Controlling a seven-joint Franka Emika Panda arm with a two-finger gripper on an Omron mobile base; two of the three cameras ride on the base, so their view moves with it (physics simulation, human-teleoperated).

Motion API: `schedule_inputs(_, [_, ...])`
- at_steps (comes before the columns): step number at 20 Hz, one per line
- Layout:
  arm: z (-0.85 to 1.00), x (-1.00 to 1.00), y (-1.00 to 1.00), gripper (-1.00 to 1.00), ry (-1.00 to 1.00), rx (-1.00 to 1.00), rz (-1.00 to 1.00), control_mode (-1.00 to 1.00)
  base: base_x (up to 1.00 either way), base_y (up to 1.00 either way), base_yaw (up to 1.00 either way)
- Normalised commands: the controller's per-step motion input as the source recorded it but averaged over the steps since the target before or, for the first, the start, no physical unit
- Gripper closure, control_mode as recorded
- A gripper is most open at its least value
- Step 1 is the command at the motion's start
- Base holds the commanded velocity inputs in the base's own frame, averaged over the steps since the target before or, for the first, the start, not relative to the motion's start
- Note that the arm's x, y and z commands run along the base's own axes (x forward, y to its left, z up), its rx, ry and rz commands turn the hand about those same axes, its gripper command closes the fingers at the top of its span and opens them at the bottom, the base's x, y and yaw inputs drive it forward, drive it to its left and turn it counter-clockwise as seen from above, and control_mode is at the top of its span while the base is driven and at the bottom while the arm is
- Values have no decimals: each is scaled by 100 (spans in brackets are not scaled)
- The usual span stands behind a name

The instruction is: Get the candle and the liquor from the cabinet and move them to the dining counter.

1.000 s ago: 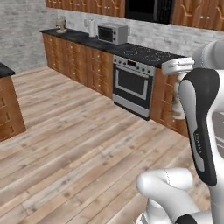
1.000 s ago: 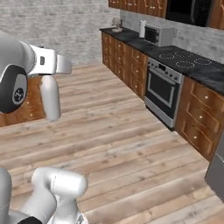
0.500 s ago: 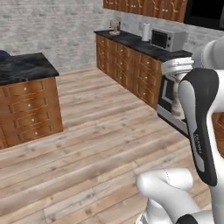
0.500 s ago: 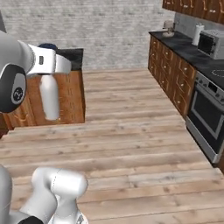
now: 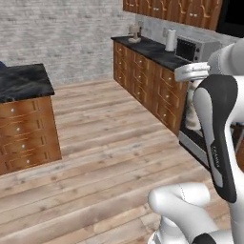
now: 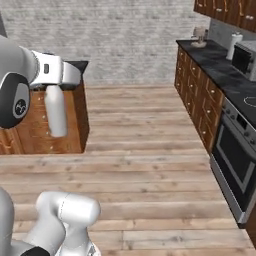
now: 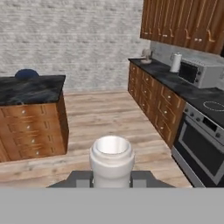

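Gripper (image 7: 112, 178) clamped on bottle (image 7: 111, 161), carried upright above floor, well short of island counter (image 7: 30, 89). Risk: slipping from grip or striking island's wooden base during transit, caused by swing or low carry.

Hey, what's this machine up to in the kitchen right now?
The white robot arm is carrying the liquor, a pale bottle hanging upright below its gripper, whose jaws are shut on the bottle's neck. It stands on the wooden floor, between the wall counter with the oven and the dining counter, a black marble island on a wooden base. The bottle has not been set down there yet.
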Motion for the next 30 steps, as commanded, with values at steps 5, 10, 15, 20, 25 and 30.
schedule_inputs(5, [0,0,0,100,0,0,0,100,100,-43,17])
schedule_inputs(10, [0,0,0,100,0,0,0,100,100,-13,18])
schedule_inputs(15, [0,0,0,100,0,0,0,100,100,0,11])
schedule_inputs(20, [0,0,0,100,0,0,0,100,100,0,3])
schedule_inputs(25, [0,0,0,100,0,0,0,100,100,0,0])
schedule_inputs(30, [0,0,0,100,0,0,0,100,100,0,2])
